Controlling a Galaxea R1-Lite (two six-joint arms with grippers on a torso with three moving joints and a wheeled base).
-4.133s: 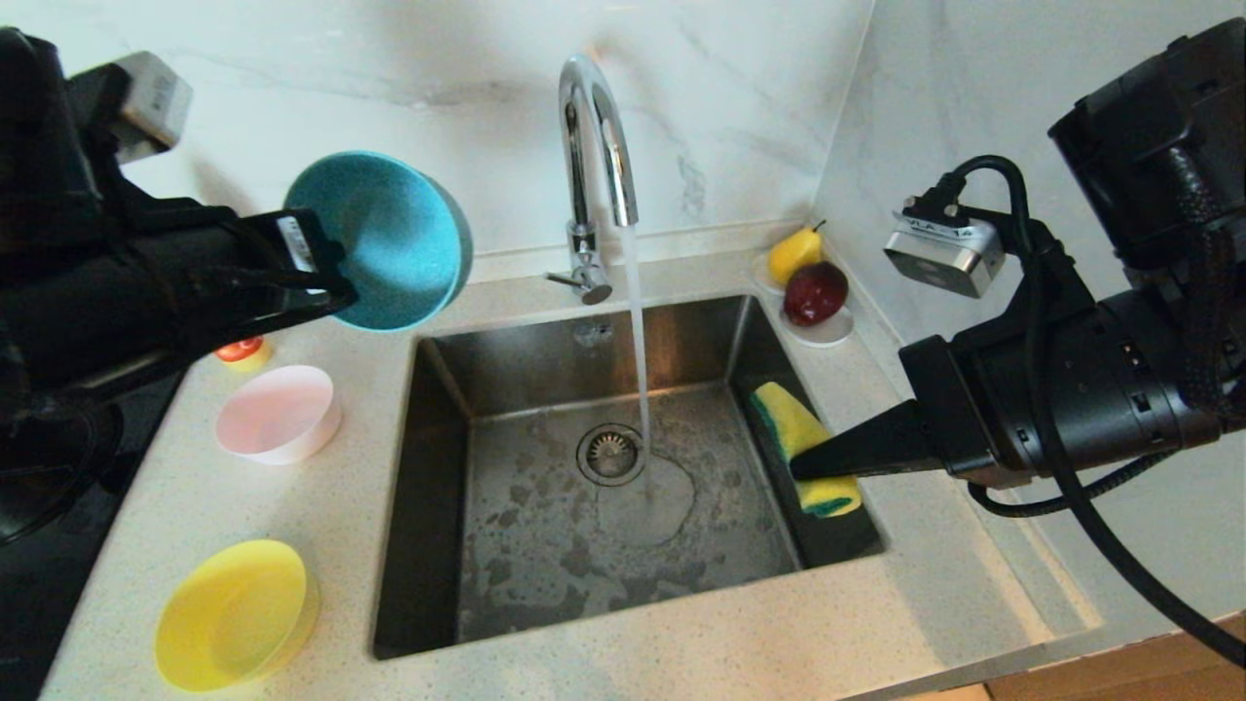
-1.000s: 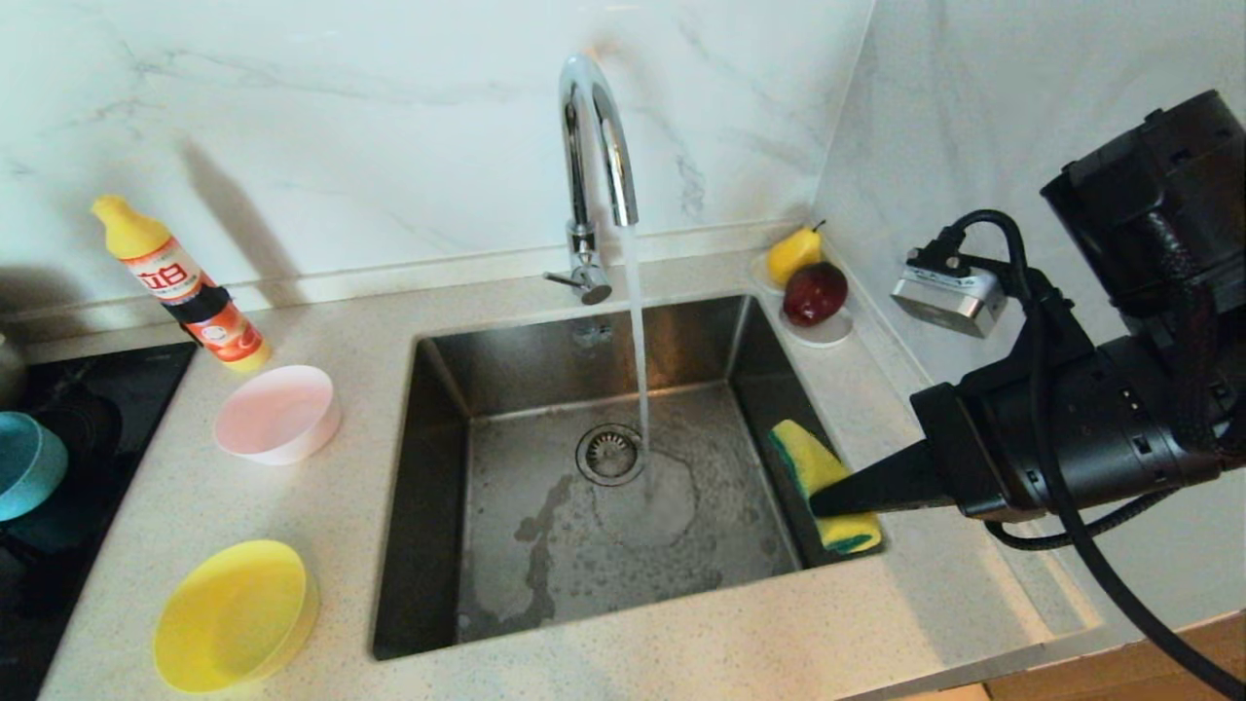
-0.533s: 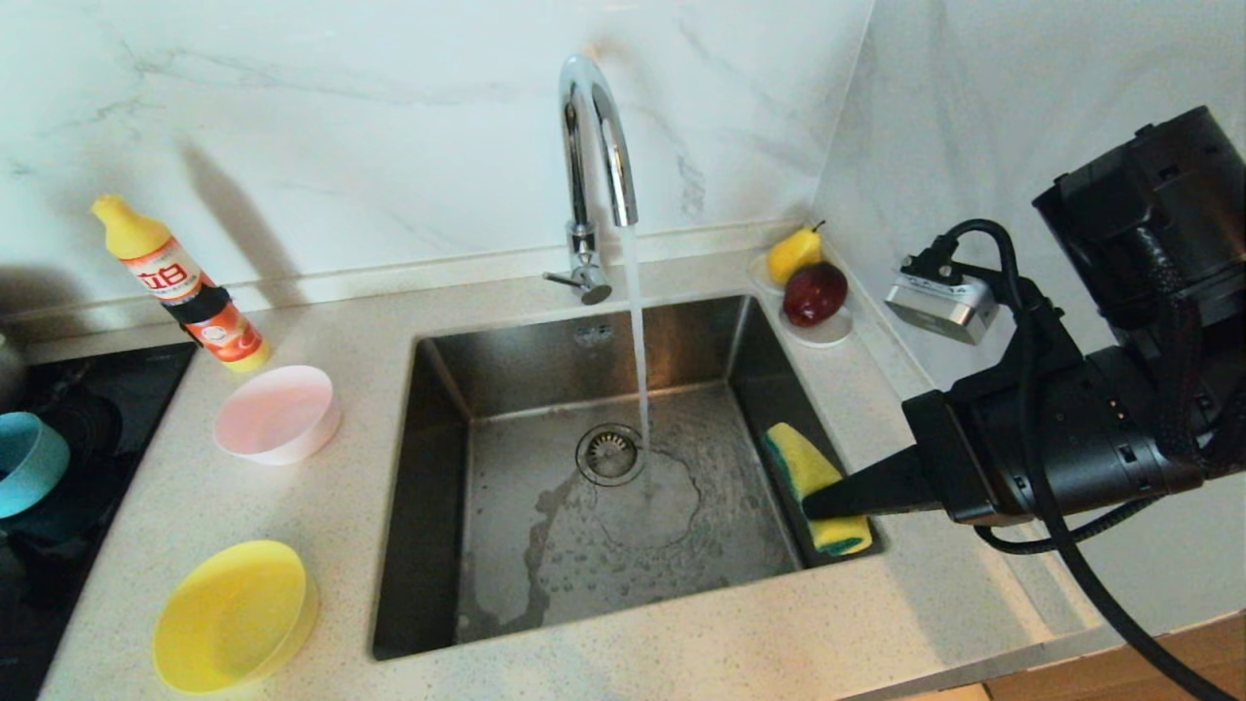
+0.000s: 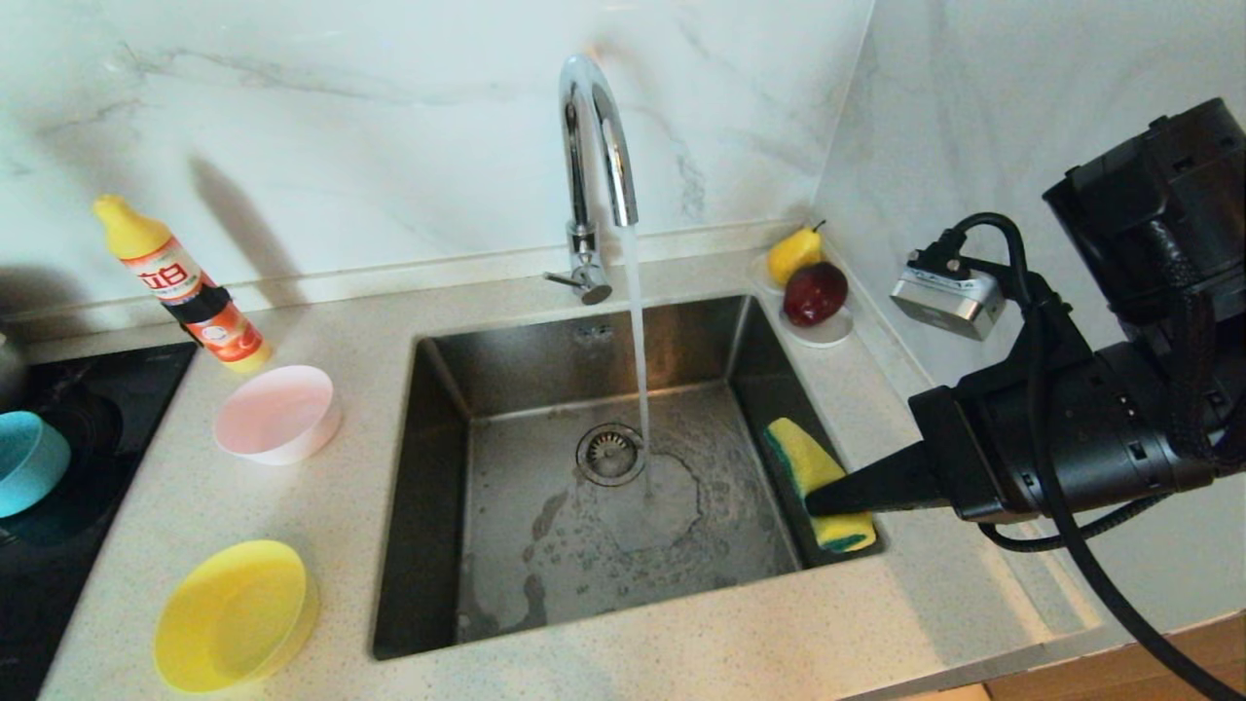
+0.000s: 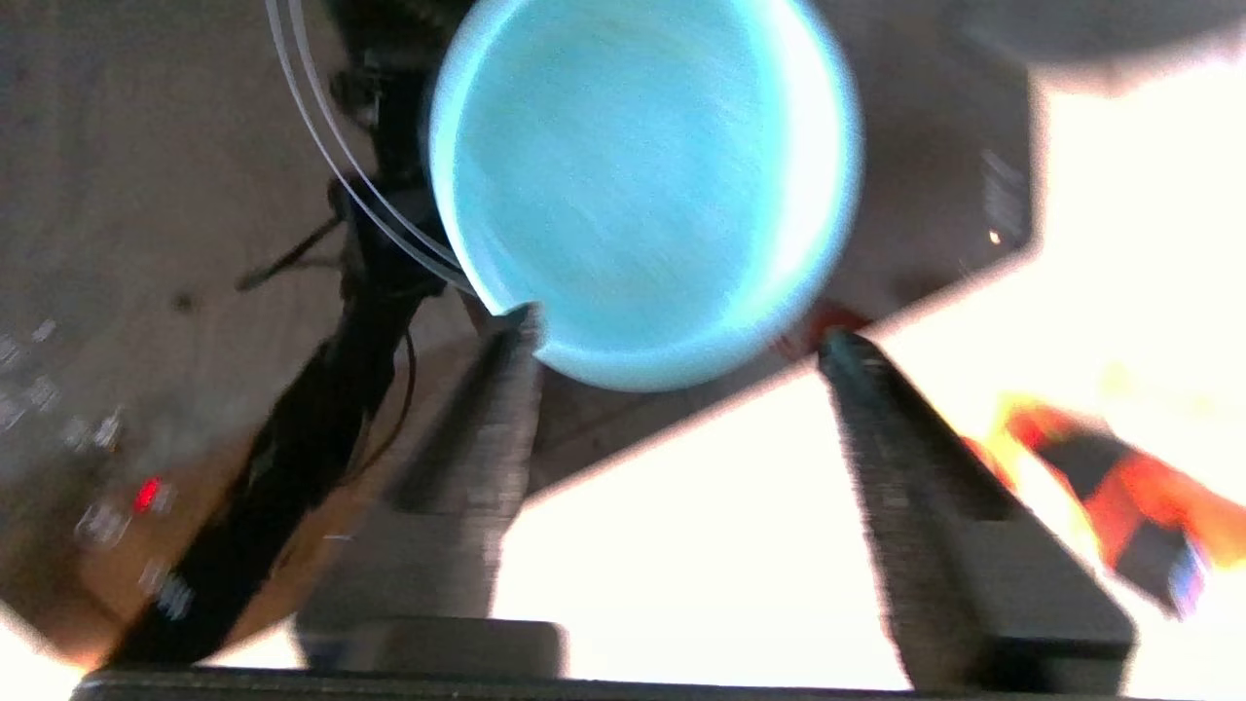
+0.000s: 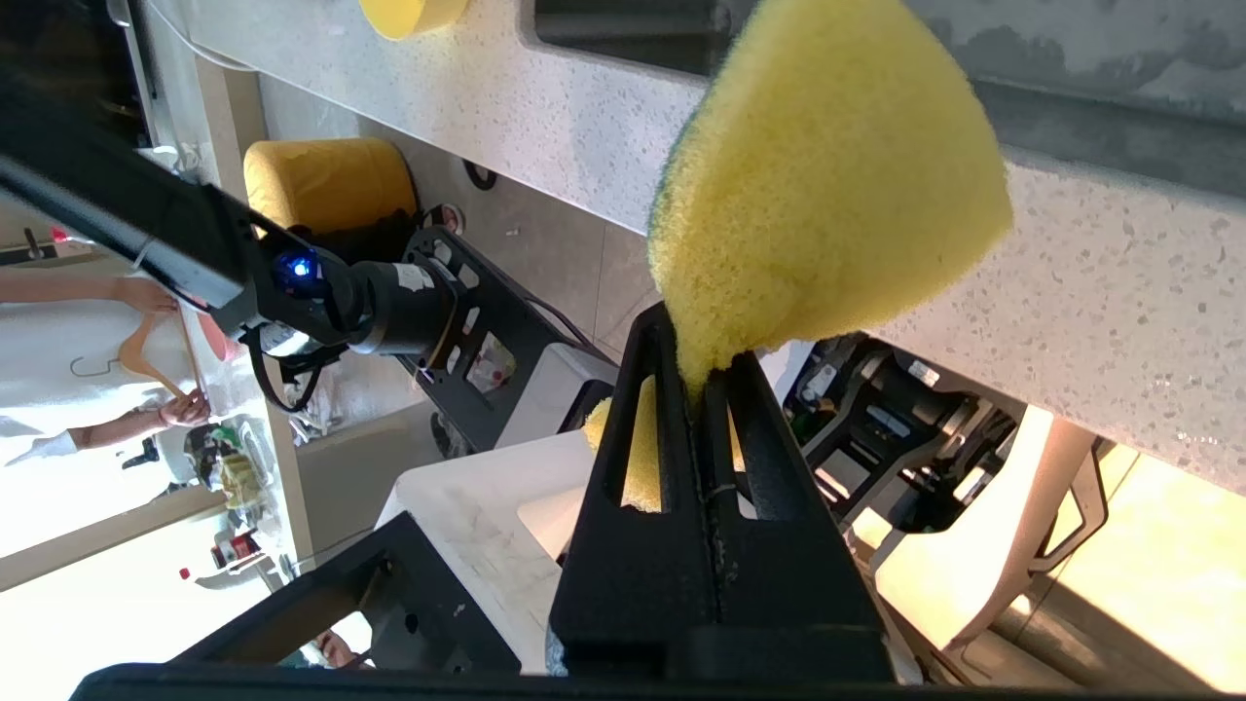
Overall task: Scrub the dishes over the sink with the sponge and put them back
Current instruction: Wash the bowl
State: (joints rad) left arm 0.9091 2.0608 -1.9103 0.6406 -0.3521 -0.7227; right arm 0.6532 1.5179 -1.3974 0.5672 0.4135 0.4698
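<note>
- Three bowls are off the sink [image 4: 443,487]: the light blue bowl [image 4: 29,462] on the dark hob, the pale pink bowl [image 4: 277,414] and the yellow bowl [image 4: 234,613] on the bench [image 4: 321,321].
- Left gripper [image 5: 677,336]: jaws parted, nothing between them; the blue bowl sits just beyond the tips, one tip at its rim, free of any grip.
- Right gripper [image 6: 696,375]: jaws pressed together on a corner of the yellow sponge [image 4: 816,482], whose bulk juts beyond the tips over the sink's edge nearest that arm.
- Tap [image 4: 594,146] running; the stream lands well clear of the sponge.
- Judgement: the blue bowl's return looks complete; another bowl is due.
- Recommendation: draw the left jaws straight back from the blue rim before swinging, so it is not tipped. Take the next bowl by its rim with jaws wide, and keep the sponge pinched.
</note>
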